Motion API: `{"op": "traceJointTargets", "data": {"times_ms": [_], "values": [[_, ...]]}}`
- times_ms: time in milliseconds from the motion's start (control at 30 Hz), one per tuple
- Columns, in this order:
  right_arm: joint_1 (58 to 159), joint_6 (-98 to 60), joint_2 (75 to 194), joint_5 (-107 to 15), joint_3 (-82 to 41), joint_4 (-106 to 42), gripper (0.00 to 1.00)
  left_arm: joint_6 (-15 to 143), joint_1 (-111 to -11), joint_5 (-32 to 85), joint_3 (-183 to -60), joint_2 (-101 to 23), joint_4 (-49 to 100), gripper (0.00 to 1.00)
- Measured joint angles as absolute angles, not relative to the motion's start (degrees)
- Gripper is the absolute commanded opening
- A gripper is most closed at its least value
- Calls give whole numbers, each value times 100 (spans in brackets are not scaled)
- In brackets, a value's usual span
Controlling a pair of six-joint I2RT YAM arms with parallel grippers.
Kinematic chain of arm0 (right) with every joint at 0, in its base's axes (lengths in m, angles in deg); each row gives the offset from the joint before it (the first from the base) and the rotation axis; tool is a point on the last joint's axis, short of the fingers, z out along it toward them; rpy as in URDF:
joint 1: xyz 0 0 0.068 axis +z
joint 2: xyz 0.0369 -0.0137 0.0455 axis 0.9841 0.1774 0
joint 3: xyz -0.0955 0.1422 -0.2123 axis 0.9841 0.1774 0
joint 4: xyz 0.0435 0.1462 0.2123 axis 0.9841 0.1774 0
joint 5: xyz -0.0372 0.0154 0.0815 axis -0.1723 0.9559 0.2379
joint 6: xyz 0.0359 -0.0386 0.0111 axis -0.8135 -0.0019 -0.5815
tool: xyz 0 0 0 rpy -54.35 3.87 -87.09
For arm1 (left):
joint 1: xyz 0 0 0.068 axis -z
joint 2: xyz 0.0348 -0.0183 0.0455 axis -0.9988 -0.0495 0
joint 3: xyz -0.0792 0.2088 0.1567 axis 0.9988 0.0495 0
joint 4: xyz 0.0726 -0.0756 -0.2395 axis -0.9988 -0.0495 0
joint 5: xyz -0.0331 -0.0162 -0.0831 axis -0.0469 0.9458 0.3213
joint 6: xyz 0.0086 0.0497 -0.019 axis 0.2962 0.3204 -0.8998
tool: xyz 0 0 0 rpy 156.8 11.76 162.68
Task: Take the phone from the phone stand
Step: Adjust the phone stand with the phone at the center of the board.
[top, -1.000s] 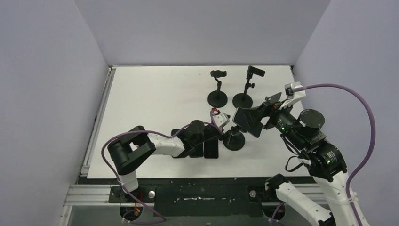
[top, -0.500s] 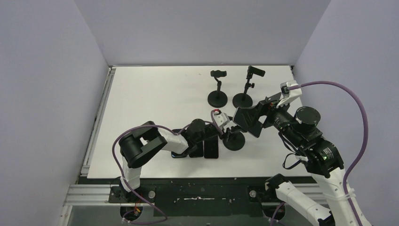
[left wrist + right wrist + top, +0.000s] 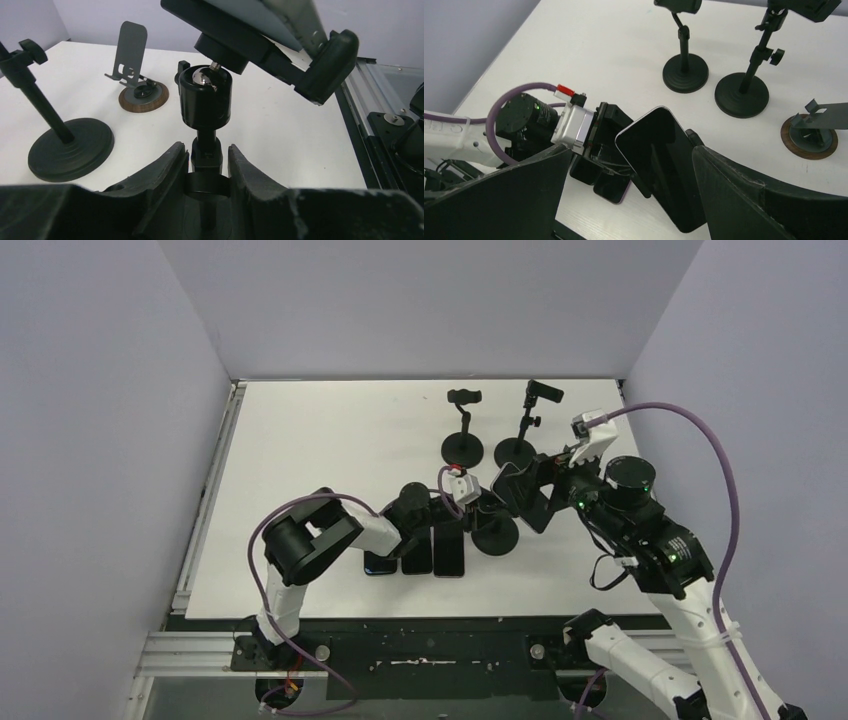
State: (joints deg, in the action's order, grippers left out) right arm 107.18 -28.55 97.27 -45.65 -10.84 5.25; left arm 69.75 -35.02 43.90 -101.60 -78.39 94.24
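**Phone Sat Clamped in Its Stand**

The left gripper (image 3: 207,167) pinched the phone stand (image 3: 205,100) by its post. Above it, the phone (image 3: 659,165) sat tilted in the stand's clamp, between the wide-spread fingers of the right gripper (image 3: 631,152).

Phone (image 3: 260,22) partly beyond left wrist view's top

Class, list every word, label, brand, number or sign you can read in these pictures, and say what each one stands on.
No text can be read in any view.
The phone: its screen is dark and blank.
The phone stand: plain black, with no print showing.
The red tag at the cable plug: too small to tell whether it bears any writing.
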Motion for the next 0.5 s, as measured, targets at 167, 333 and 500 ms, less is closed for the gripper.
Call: {"op": "traceJointTargets", "data": {"times_ms": [167, 333, 500], "values": [[10718, -2635, 10254, -4410, -1257, 977, 97, 6837, -3677, 4947, -10378, -8000, 9453, 4], [10718, -2484, 10621, -4377, -1305, 1439, 97, 6658, -3854, 5550, -10603, -8199, 9555, 0], [10718, -2311, 10634, -4392, -1362, 1749, 96, 6413, -4007, 6197, -10826, -8346, 9597, 0]]}}
